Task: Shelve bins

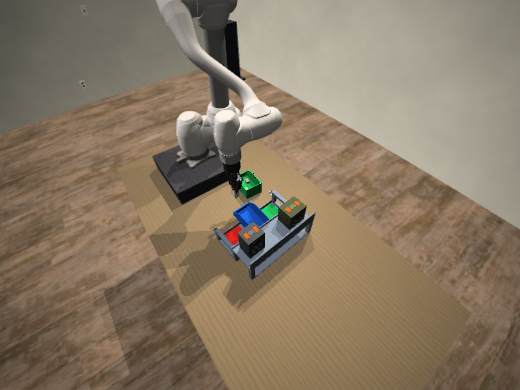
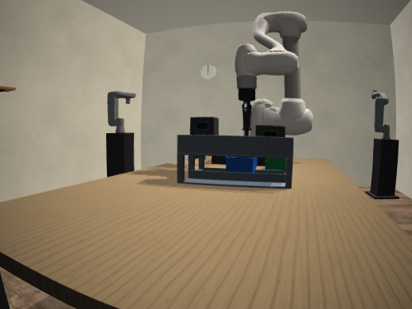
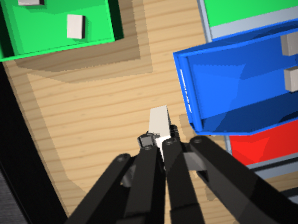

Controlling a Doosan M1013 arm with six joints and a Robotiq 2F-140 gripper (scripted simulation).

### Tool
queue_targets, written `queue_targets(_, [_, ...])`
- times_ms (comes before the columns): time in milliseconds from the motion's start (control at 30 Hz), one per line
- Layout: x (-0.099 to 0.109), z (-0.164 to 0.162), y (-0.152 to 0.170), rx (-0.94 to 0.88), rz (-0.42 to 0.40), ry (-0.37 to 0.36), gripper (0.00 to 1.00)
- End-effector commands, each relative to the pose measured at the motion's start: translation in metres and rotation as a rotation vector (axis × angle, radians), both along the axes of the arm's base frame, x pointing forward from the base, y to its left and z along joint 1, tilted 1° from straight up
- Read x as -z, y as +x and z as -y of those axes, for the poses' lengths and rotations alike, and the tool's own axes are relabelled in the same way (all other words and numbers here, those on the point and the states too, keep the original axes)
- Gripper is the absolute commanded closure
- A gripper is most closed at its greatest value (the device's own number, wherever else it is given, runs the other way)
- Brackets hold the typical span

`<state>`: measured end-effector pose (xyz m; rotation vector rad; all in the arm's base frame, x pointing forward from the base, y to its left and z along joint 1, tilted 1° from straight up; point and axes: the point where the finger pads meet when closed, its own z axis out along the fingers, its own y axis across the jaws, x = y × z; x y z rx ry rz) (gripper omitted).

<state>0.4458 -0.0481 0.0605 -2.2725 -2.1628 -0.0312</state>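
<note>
The tool [image 3: 159, 142] hangs point-down over the bare strip of counter [image 1: 350, 310] between the green bin [image 1: 250, 183] and the shelf [image 1: 280, 245]. Its fingers are closed on a small pale part, which shows sticking out between their tips in the wrist view.

The green bin stands on the counter, apart from the shelf and close to the arm's dark base plate [image 1: 172, 177]. Two small pale parts lie inside it. It is upright, just beside the tool but not touching it.

The blue bin [image 1: 251, 215] sits at the shelf's open side, part under the top board, part projecting out toward the tool. Two pale parts are visible in it from the wrist view. It lies in the middle spot, between the red mark [image 1: 233, 236] and the green mark [image 1: 270, 210], both uncovered.

Two dark boxes [image 1: 251, 241] [image 1: 292, 212] with orange spots stand on the shelf's top board, one toward each end.

Whether the blue bin is fully behind the front lip cannot be determined.
</note>
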Motion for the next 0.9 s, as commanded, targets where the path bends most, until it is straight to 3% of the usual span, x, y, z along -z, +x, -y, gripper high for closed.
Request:
queue_targets(0, [0.008,0.000,0.000,0.000,0.000,0.000,0.90])
queue_targets(667, [0.067,-0.001,0.001,0.000,0.000,0.000,0.90])
queue_targets(867, [0.076,-0.001,0.001,0.000,0.000,0.000,0.90])
